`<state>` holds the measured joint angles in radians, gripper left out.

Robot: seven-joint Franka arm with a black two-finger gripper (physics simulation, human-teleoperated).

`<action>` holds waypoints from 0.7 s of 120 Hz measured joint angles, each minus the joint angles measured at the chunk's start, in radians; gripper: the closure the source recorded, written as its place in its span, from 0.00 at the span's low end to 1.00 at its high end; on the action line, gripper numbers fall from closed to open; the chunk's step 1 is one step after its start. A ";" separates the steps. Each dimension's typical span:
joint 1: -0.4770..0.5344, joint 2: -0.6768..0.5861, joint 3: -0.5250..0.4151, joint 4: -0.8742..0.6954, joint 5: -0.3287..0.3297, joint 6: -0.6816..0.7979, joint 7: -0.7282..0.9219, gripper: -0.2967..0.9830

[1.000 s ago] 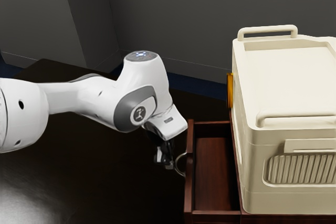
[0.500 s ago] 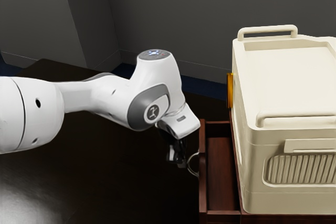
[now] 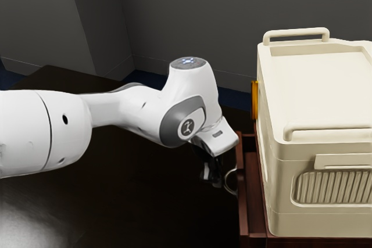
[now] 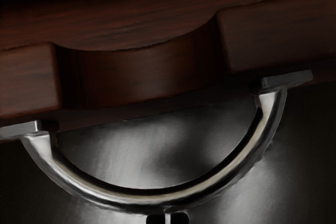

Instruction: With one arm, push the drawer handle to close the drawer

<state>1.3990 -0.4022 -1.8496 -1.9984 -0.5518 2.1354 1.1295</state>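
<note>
- The end effector (image 3: 217, 183), its fingers pressed together and empty, stands outside the drawer front (image 3: 242, 210), low over the dark desk (image 3: 128, 201).
- The curved metal handle (image 4: 157, 200) juts from the drawer front toward the end effector, its middle touching or just beside the fingertips; contact cannot be confirmed.
- The handle's long span runs along the drawer front, across the likely line of push.
- Behind the drawer front, the drawer (image 3: 254, 193) sits partly open beneath a cream case (image 3: 314, 103).
- Closing it calls for a straight shove on the handle's mid-curve, square to the drawer front, toward the exterior view's right; an off-center push could slip along the curve.
</note>
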 joint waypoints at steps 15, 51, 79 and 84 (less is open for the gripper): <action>0.051 -0.009 -0.048 0.024 -0.007 0.000 0.006 0.85; 0.167 -0.038 -0.166 0.100 -0.021 0.000 0.022 0.85; 0.203 -0.091 -0.197 0.158 -0.058 -0.003 0.035 0.85; 0.206 -0.099 -0.201 0.164 -0.065 -0.004 0.037 0.85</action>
<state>1.6047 -0.5010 -2.0503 -1.8346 -0.6171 2.1313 1.1670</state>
